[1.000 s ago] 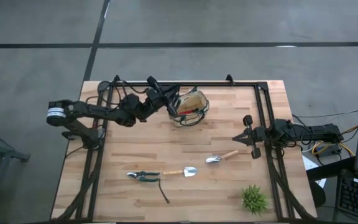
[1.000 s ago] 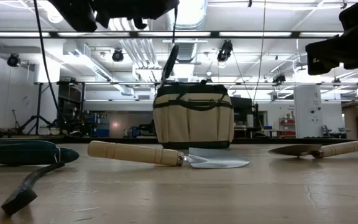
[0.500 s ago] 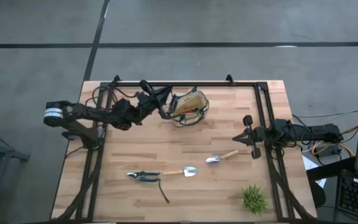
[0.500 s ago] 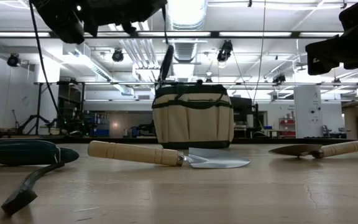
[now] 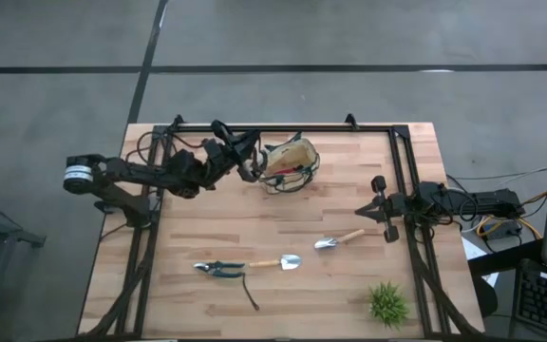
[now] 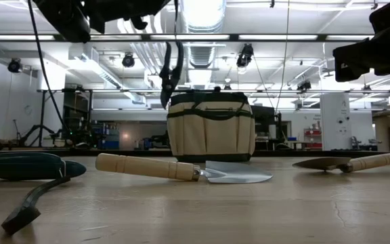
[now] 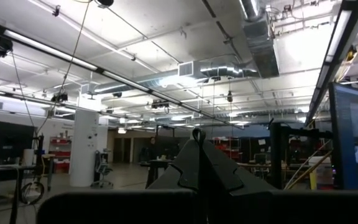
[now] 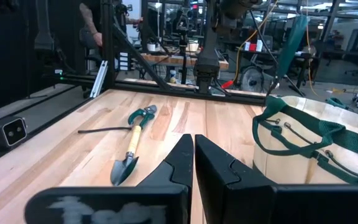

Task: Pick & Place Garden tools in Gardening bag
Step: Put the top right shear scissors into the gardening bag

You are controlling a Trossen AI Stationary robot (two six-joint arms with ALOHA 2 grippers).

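Left end effector (image 5: 246,163) is gripping dark shears (image 6: 168,73) beside the gardening bag (image 5: 289,163); two trowels (image 5: 283,262) and pruners (image 5: 218,269) are lying unbagged; right end effector (image 5: 380,210) is waiting closed.

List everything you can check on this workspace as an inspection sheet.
Surface: wooden table, bare boards, no spills seen.
Job's things: gardening bag upright at the far side; two trowels and pruners lie on the table, outside the bag.
Clutter: green spiky plant; dark strap beside the pruners.
Hands: left hand raised beside the bag, fingers together; right hand parked at the table's right edge, fingers together.
Cables: loops at the left arm's base; bundle off the right edge.
Surroundings: grey floor; keyboard at right.
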